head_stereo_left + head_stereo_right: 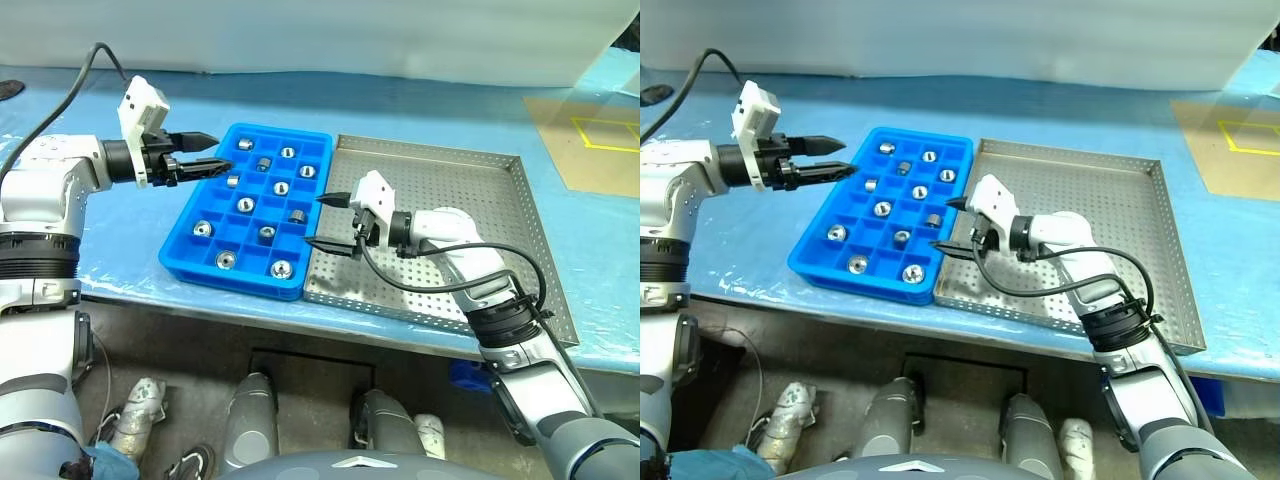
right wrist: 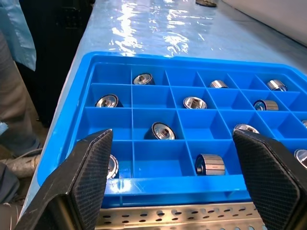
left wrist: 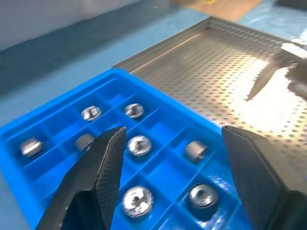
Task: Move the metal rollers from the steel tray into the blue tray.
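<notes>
Twelve small silver metal rollers (image 1: 246,204) sit in separate compartments of the bright blue plastic gridded tray (image 1: 312,136), which touches the perforated steel tray (image 1: 470,180) on a blue-covered table (image 1: 90,255). The left gripper (image 1: 214,153) hovers empty over the blue tray's far corner, fingers apart; the right gripper (image 1: 328,221) waits wide open at the trays' shared edge.

You're at a factory-style workbench: blue film-covered table (image 1: 420,110), perforated steel tray (image 1: 480,190), compartmented blue tray (image 1: 190,262) of metal rollers (image 1: 246,204).
</notes>
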Motion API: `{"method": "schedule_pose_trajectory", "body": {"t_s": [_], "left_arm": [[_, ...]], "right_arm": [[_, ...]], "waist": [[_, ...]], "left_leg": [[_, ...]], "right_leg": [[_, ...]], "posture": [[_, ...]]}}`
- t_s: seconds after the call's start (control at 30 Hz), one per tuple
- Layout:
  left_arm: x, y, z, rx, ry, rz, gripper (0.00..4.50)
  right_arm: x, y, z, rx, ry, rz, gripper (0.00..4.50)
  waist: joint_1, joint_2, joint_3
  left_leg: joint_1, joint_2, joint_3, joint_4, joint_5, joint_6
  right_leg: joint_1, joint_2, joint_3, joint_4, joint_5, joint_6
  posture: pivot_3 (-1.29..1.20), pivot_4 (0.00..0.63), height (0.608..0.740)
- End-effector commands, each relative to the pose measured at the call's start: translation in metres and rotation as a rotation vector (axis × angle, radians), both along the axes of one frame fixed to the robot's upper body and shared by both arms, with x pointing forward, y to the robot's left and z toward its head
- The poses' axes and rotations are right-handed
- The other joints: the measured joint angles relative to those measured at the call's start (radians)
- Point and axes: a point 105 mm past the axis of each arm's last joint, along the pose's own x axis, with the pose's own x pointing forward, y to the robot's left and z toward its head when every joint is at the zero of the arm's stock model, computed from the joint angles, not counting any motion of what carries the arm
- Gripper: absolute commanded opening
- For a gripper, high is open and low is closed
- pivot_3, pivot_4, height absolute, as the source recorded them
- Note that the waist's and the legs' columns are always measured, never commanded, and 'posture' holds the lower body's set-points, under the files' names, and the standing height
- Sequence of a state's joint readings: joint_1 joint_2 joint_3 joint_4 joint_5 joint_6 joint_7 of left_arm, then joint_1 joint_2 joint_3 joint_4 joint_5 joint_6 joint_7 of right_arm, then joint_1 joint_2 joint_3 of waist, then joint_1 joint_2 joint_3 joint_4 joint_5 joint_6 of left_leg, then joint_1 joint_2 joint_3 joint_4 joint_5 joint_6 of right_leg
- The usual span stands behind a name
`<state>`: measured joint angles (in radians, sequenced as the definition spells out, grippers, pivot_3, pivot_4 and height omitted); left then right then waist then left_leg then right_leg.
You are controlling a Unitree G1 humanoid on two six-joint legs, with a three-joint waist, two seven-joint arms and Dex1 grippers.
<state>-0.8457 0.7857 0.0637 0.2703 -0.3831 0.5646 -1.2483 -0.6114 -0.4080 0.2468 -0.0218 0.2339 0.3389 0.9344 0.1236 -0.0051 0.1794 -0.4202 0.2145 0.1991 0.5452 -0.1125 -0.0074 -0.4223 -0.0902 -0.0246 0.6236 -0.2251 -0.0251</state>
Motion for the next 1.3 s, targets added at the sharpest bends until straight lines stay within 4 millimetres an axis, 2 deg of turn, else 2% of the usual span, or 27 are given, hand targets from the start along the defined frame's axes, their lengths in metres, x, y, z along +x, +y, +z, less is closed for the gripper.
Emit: {"method": "schedule_pose_trajectory", "body": {"t_s": [0.03, 0.17, 0.3, 0.4, 0.53, 0.77, 0.97, 1.1, 1.3], "left_arm": [[-0.020, -0.023, -0.007, 0.020, 0.033, -0.129, 3.34], [-0.037, -0.050, -0.032, 0.027, 0.112, -0.244, 3.34], [-0.035, -0.069, -0.052, 0.015, 0.113, -0.246, 3.34], [-0.031, -0.085, -0.050, -0.059, 0.107, -0.250, 3.34], [-0.028, -0.098, -0.048, -0.115, 0.096, -0.272, 3.34], [-0.012, -0.102, -0.038, -0.196, 0.070, -0.270, 3.34], [0.001, -0.107, -0.024, -0.258, -0.008, -0.220, 3.34], [0.001, -0.111, -0.031, -0.278, -0.020, -0.192, 3.34], [-0.002, -0.109, -0.044, -0.297, -0.004, -0.147, 3.34]], "right_arm": [[-0.007, -0.005, 0.017, 0.027, -0.043, 0.022, 4.11], [-0.009, -0.020, 0.013, -0.006, -0.020, 0.012, 4.11], [-0.005, -0.038, 0.015, -0.007, -0.010, -0.060, 4.11], [-0.001, -0.049, 0.018, 0.021, -0.014, -0.134, 4.11], [-0.006, -0.046, 0.020, 0.051, -0.004, -0.156, 4.11], [-0.012, -0.046, 0.026, 0.064, -0.012, -0.180, 4.11], [-0.004, -0.071, 0.037, 0.055, -0.034, -0.242, 4.11], [-0.001, -0.079, 0.042, 0.038, -0.040, -0.249, 4.11], [0.003, -0.088, 0.037, -0.011, -0.040, -0.265, 4.11]], "waist": [[0.000, 0.000, 0.000], [0.002, 0.000, 0.000], [0.000, 0.000, 0.000], [-0.003, 0.000, 0.000], [-0.013, 0.000, 0.000], [-0.029, 0.000, 0.000], [-0.024, 0.000, 0.000], [-0.021, 0.000, 0.000], [-0.020, 0.000, 0.000]], "left_leg": [[0.000, 0.000, 0.000, 0.000, 0.000, 0.000], [-0.001, 0.000, 0.001, 0.000, 0.000, 0.000], [0.000, -0.001, 0.003, 0.001, 0.000, 0.000], [0.001, 0.000, 0.003, 0.001, 0.000, 0.000], [0.001, 0.000, 0.003, 0.001, 0.000, 0.000], [0.001, 0.000, 0.003, 0.002, 0.000, 0.001], [0.001, -0.001, 0.003, 0.002, 0.000, 0.001], [0.000, -0.001, 0.003, 0.002, -0.001, 0.001], [0.001, 0.000, 0.003, 0.002, -0.001, 0.002]], "right_leg": [[0.000, 0.000, 0.000, 0.000, 0.000, 0.000], [0.000, 0.000, 0.000, -0.001, 0.000, 0.000], [0.001, 0.000, 0.000, -0.001, 0.000, 0.000], [0.001, 0.000, 0.000, 0.001, 0.000, 0.000], [0.001, 0.001, 0.001, 0.000, 0.000, 0.000], [0.001, 0.002, 0.001, -0.001, 0.000, 0.000], [0.002, 0.001, 0.002, -0.001, 0.000, 0.000], [0.002, 0.001, 0.001, -0.001, 0.000, 0.000], [0.002, 0.002, 0.001, -0.001, 0.000, 0.000]], "posture": [[0.04, 0.150, 0.740], [0.03, 0.150, 0.740], [0.00, 0.150, 0.740], [-0.03, 0.150, 0.740], [-0.05, 0.150, 0.740], [-0.08, 0.150, 0.740], [-0.02, 0.150, 0.740], [0.03, 0.150, 0.740], [0.07, 0.150, 0.740]]}}
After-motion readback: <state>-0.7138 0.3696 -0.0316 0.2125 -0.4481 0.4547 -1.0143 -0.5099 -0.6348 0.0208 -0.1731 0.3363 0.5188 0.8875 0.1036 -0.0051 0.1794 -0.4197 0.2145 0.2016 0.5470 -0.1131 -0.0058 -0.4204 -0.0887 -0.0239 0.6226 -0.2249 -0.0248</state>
